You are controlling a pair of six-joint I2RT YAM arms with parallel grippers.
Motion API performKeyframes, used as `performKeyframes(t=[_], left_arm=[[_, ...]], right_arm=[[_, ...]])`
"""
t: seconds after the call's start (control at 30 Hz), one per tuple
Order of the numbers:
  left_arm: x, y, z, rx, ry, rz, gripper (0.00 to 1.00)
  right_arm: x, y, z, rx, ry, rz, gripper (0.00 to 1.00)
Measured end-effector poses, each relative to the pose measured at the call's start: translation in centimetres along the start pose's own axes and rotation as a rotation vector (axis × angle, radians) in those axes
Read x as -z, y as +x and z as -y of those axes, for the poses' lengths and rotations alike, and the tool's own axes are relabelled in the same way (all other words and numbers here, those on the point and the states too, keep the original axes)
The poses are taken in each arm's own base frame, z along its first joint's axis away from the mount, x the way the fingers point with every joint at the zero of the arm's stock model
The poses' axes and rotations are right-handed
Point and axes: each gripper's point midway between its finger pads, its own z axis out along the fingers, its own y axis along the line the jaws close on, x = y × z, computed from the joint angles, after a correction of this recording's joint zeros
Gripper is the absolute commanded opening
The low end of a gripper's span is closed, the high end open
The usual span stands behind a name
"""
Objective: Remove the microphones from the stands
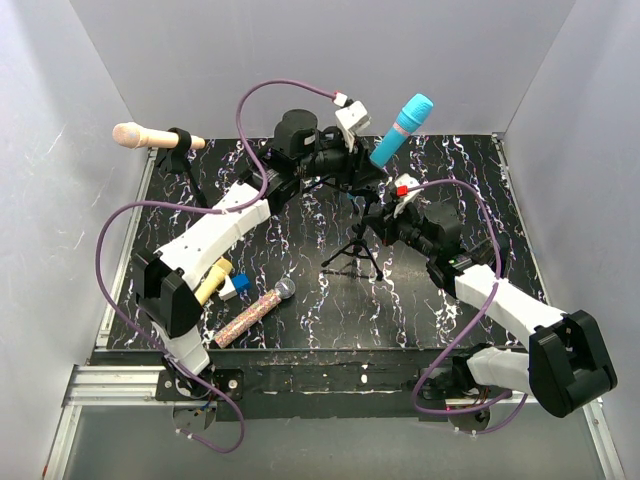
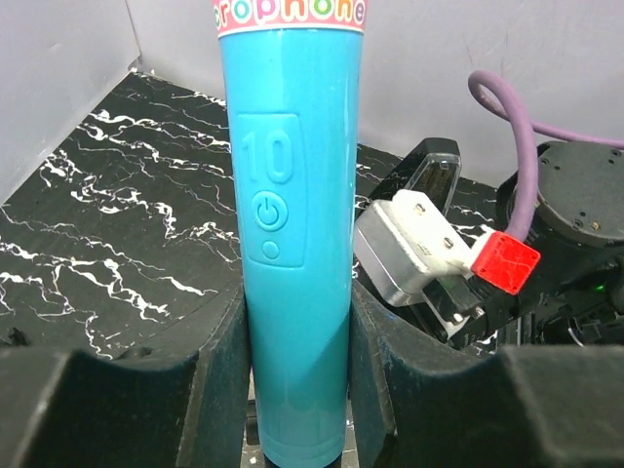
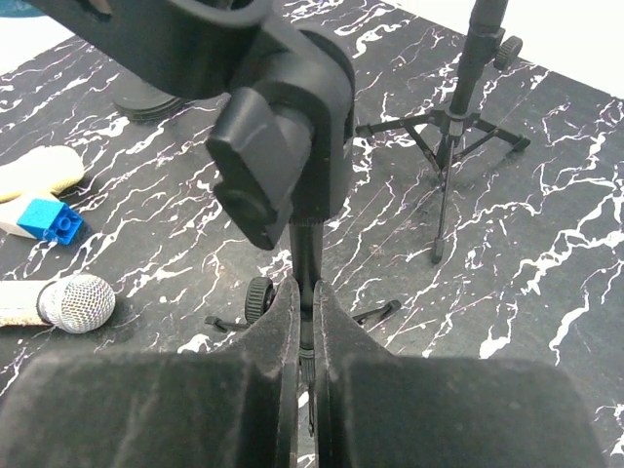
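A teal microphone (image 1: 401,130) points up and to the right at the back of the table. My left gripper (image 1: 352,168) is shut on its lower body. In the left wrist view the teal microphone (image 2: 292,224) fills the gap between both pads of the left gripper (image 2: 297,390). The black tripod stand (image 1: 357,255) rises beneath it. My right gripper (image 1: 388,222) is shut on the thin pole of the stand (image 3: 310,268), just under its black clip (image 3: 283,146). Whether the microphone's base still sits in the clip is hidden.
A cream microphone (image 1: 150,137) sits on a second stand (image 1: 186,165) at the back left. A glittery microphone (image 1: 255,312), a yellow handle (image 1: 212,282) and a blue block (image 1: 240,284) lie near the left arm. White walls enclose the table.
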Motion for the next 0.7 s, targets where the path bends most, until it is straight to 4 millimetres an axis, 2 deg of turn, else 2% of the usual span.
performKeyframes(t=[0.17, 0.3, 0.5, 0.67, 0.7], left_arm=[[0.3, -0.1, -0.9, 0.08, -0.03, -0.006, 0.0], [0.7, 0.1, -0.6, 0.029, -0.004, 0.02, 0.0], [0.8, -0.1, 0.5, -0.075, 0.045, 0.044, 0.0], [0.4, -0.3, 0.4, -0.005, 0.048, 0.046, 0.0], [0.3, -0.3, 0.4, 0.011, 0.043, 0.045, 0.0]], right_arm=[[0.0, -0.1, 0.2, 0.036, 0.001, 0.006, 0.01], [0.0, 0.0, -0.1, 0.05, -0.013, 0.005, 0.01], [0.0, 2.3, -0.6, 0.056, -0.04, -0.059, 0.01], [0.1, 3.4, -0.5, 0.063, -0.042, -0.095, 0.01], [0.2, 3.5, -0.5, 0.065, -0.042, -0.097, 0.07]])
